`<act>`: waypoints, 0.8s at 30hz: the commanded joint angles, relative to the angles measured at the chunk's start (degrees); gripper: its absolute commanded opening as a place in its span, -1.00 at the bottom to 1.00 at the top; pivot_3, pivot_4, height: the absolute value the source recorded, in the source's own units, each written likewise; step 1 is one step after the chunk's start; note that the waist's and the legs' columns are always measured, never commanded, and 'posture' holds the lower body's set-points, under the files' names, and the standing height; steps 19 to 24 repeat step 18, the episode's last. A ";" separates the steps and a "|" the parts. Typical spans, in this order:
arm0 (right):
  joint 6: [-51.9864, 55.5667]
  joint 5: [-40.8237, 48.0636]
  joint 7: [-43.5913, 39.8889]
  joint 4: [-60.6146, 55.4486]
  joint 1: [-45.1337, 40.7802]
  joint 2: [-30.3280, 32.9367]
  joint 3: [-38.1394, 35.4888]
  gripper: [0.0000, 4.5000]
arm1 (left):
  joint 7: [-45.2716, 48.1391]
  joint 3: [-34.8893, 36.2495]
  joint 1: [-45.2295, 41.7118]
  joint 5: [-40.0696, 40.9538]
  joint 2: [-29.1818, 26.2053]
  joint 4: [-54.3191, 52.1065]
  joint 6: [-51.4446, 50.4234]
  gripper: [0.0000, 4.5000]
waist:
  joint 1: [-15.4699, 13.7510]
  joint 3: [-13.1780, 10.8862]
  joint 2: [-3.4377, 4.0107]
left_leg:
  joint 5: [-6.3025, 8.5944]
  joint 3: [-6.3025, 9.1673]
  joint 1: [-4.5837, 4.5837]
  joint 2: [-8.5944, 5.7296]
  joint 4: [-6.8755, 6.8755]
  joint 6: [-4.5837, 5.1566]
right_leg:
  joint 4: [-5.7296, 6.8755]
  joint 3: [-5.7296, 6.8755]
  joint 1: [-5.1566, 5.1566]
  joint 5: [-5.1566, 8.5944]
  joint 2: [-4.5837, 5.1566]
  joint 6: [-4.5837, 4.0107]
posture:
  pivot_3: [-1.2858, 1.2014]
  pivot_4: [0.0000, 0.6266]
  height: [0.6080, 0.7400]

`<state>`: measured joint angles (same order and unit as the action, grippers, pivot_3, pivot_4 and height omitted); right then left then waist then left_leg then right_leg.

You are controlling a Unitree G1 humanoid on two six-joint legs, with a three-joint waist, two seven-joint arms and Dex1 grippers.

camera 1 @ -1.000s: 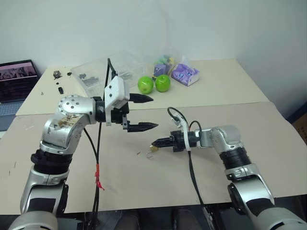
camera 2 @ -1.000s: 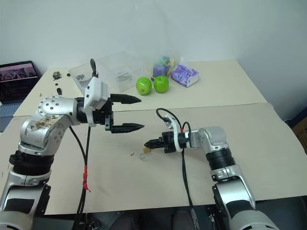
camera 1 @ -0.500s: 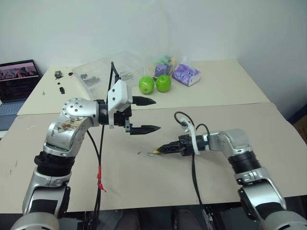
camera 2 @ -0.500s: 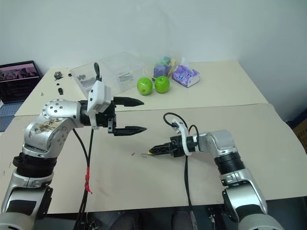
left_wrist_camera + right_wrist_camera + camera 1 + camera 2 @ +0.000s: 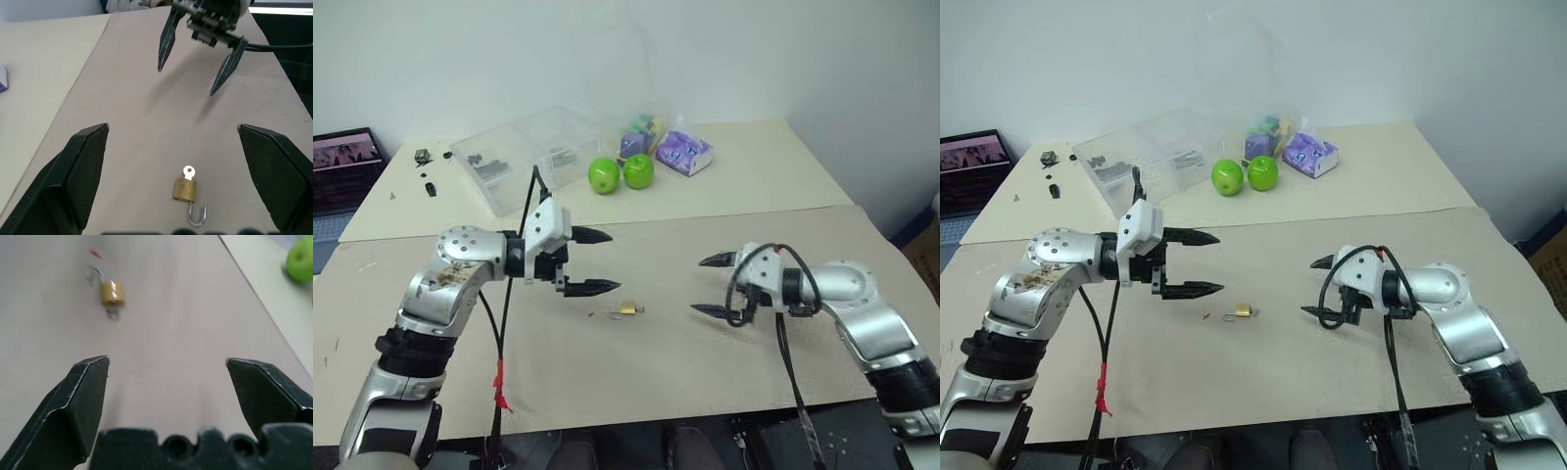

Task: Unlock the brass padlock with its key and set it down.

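Observation:
The brass padlock (image 5: 627, 309) lies on the beige table between my two grippers, and neither touches it. In the left wrist view the padlock (image 5: 185, 189) has its silvery shackle swung open, and the key (image 5: 189, 171) sticks out of its body. My left gripper (image 5: 616, 260) hovers open just left of the padlock, pointing right. A hand's width to the right of the padlock, my right gripper (image 5: 697, 286) stands open and empty, pointing left. The right wrist view shows the padlock (image 5: 112, 293) ahead of its open fingers (image 5: 85, 396).
Two green apples (image 5: 603, 175) sit at the back, next to a purple packet (image 5: 682, 152) and a clear plastic box (image 5: 524, 152). A laptop (image 5: 342, 166) stands at the far left. A small red fleck (image 5: 591, 314) lies left of the padlock.
My right gripper opened, let go of the padlock, rolled and drew back to the right. The padlock now rests on the table. My left gripper sank a little.

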<state>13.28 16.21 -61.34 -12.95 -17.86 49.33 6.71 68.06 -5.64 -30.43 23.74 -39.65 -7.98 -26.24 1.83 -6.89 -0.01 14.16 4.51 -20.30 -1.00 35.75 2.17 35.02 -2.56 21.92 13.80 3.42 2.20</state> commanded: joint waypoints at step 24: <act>23.10 19.10 2.52 -12.46 -2.98 1.82 -9.44 0.99 | -4.73 4.58 -0.60 -0.21 -2.39 -2.69 0.72 1.00 | -1.19 -0.04 -0.07 | 0.04 0.05 -0.03 -0.02 0.00 0.06 | -0.13 -0.07 0.02 -0.05 0.07 -0.09 | 0.03 -0.52 1.00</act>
